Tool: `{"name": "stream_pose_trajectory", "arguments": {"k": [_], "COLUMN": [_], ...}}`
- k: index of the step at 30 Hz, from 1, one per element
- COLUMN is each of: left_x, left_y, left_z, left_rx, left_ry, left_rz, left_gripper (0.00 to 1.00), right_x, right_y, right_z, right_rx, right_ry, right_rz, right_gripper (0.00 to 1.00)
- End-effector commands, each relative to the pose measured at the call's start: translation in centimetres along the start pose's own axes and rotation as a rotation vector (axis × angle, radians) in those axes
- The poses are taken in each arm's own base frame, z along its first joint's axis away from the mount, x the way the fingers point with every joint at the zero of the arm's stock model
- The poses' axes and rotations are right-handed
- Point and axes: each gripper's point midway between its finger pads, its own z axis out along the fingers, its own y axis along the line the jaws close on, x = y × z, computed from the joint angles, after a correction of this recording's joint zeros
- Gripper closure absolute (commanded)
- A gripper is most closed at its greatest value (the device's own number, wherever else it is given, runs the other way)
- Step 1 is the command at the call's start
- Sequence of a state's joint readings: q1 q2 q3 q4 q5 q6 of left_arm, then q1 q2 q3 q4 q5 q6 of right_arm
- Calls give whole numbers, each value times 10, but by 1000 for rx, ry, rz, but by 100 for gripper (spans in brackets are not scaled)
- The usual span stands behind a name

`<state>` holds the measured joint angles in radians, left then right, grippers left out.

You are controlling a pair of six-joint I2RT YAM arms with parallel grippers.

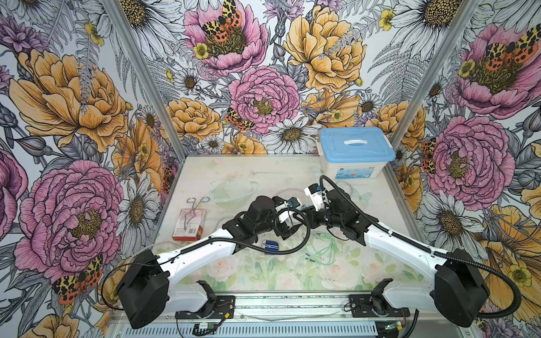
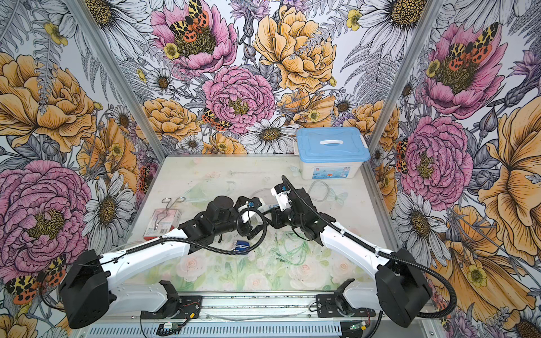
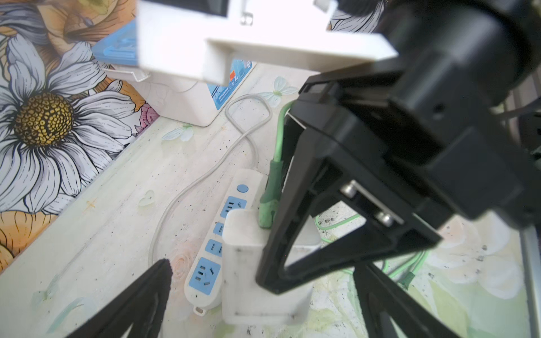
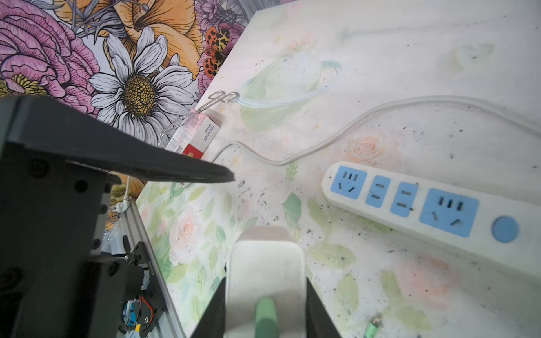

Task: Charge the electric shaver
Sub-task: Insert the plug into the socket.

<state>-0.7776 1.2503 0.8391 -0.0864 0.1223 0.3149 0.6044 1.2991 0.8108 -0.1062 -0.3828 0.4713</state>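
Each arm has long links of smooth white plastic [image 1: 202, 248] between blocky joint housings of matte black [image 1: 143, 284]. A thick black ribbed cable hose [image 1: 518, 294] runs along each arm. The black triangular gripper fingers [image 3: 146, 292] are flat, and two silver screw heads [image 3: 348, 188] show on one carriage. The wrist camera brackets of white plastic [image 1: 311, 194] look printed.
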Motion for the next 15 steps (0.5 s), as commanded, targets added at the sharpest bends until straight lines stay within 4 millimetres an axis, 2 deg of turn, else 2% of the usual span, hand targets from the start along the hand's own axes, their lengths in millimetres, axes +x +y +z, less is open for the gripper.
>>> {"name": "stream_pose_trajectory", "arguments": {"k": [1,3,9,11,13,15], "left_x": [-22,-19,-12,-2,3,10], "left_y": [47,72,117,134,142,151], "left_z": [-33,-49,-95,-110,-120,-127], "left_rx": [-123,-203,-275,-321,-322,-399], "left_ry": [-12,0,-134,-184,-222,-227], "left_rz": [-202,-308,-578,-692,-713,-702], "left_gripper": [1,1,1,1,1,1], "right_x": [-10,-13,-24,-28,-31,-34], "right_y": [-29,-45,-89,-97,-103,-106], "right_z": [4,7,11,11,12,14], "right_rx": [166,253,482,527,561,571], "right_ry": [-12,-9,-13,-18,-18,-17], "right_rz": [-38,-44,-52,-58,-63,-63], "right_gripper": [100,100,100,100,100,100]}}
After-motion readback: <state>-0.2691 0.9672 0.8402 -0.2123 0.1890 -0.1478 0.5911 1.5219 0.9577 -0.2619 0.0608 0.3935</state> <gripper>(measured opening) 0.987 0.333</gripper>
